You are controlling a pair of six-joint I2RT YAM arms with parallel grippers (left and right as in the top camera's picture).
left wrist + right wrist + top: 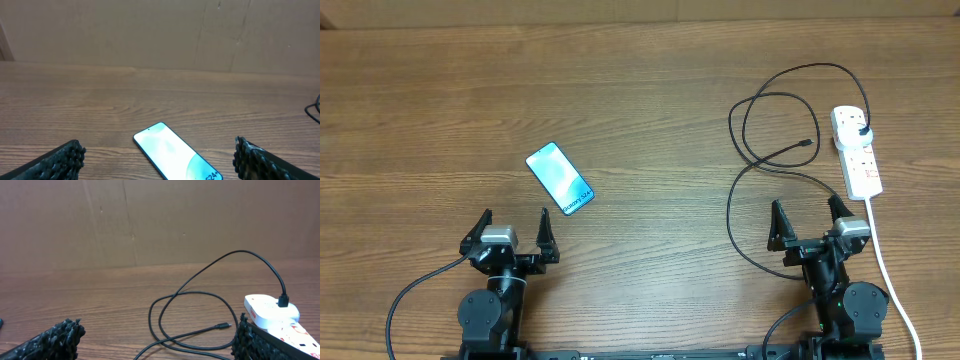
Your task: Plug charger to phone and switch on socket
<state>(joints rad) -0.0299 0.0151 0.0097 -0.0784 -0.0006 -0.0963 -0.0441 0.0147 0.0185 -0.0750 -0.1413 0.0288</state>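
Desk [620, 90], wood grain, seen from overhead and both wrists.

Left side: the left fingers [480, 228] stand spread wide with nothing between them, at the near edge. In the left wrist view both fingers [60, 160] frame the bottom corners, well apart and off the desk's objects.

The phone [560, 179] lies flat, face up, just ahead of the left fingers and a little to their right, set on a diagonal. Its screen is lit light blue. The small text is at the end nearer the arm, as the left wrist view shows [172, 157]. Nothing is connected to it.

Centre-right: the charger [729, 212], a thin black cable, lies in loose overlapping loops on the desk, and one long arc runs down past the right arm's left side. Its connector tip [810, 143] rests free on the desk, left of the socket and well apart from the phone. Its black plug [861, 131] sits in the far end of the socket.

Right side: the right fingers [778, 222] are also spread wide and grip nothing, as the right wrist view [55, 340] shows.

The socket [860, 160], a white power strip with red marks, lies lengthwise just ahead of the right-hand finger. Switch position cannot be told. Its thick white cord [892, 270] trails toward the near edge.
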